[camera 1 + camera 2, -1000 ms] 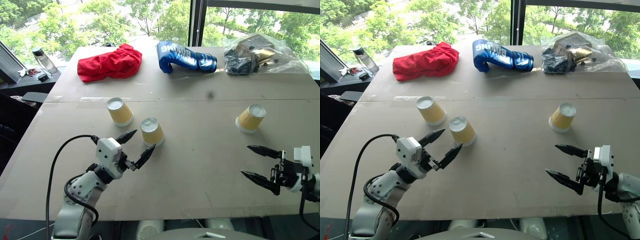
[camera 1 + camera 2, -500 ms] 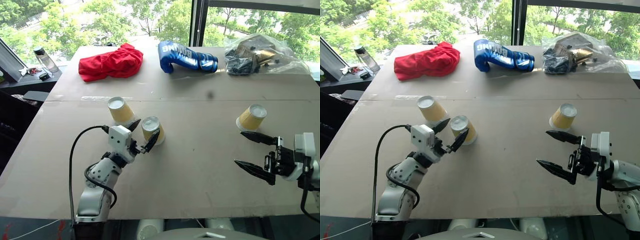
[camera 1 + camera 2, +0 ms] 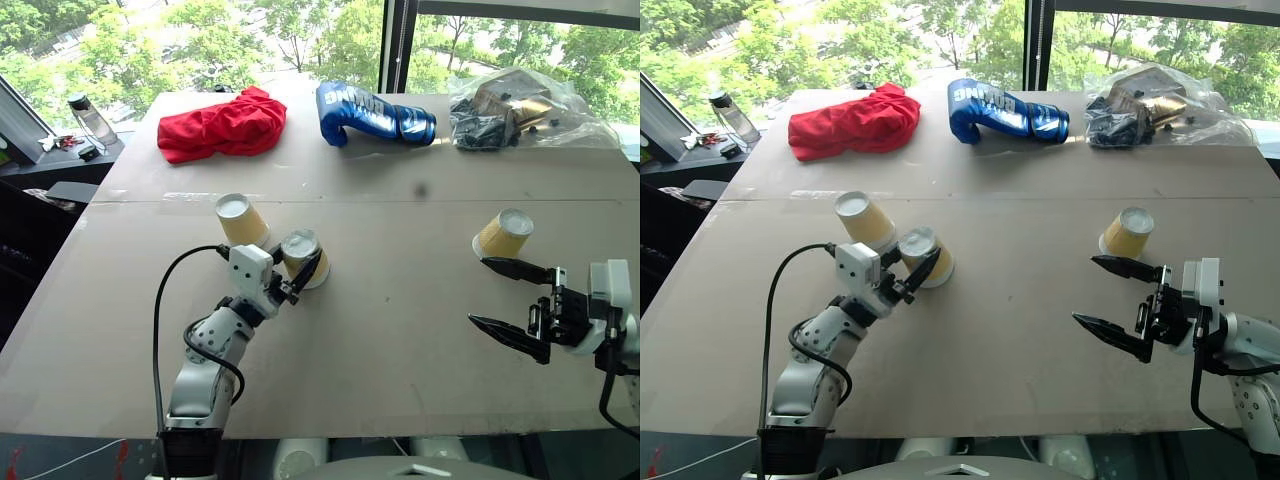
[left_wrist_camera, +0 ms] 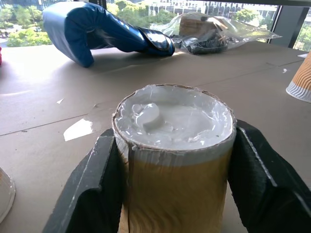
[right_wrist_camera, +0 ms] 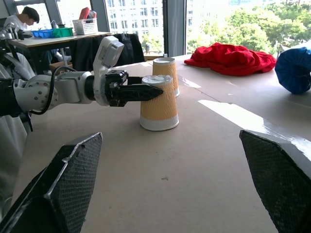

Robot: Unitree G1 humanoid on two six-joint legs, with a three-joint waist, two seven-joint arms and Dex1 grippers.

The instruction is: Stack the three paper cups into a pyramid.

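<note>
Left wrist view: left claw [image 4: 175, 194] clamped on the middle paper cup [image 4: 174, 160], one black finger [image 4: 95, 189] on each side, cup upside down on the table [image 3: 400, 330].
Neighbour cup: second paper cup [image 3: 240, 220] just behind, near the held one.
Far cup: third paper cup [image 3: 502, 237] well apart, just beyond the right claw [image 3: 500, 297].
Right claw: spread wide, empty.
Change: a second ago the left claw stood open short of the cup; now it's closed around it.

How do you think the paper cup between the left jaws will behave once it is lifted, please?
The cup is thin paper, so probably light and easily crushed; its top edge already looks slightly out of round. Its tapered sides might let it slip within the left gripper.
</note>
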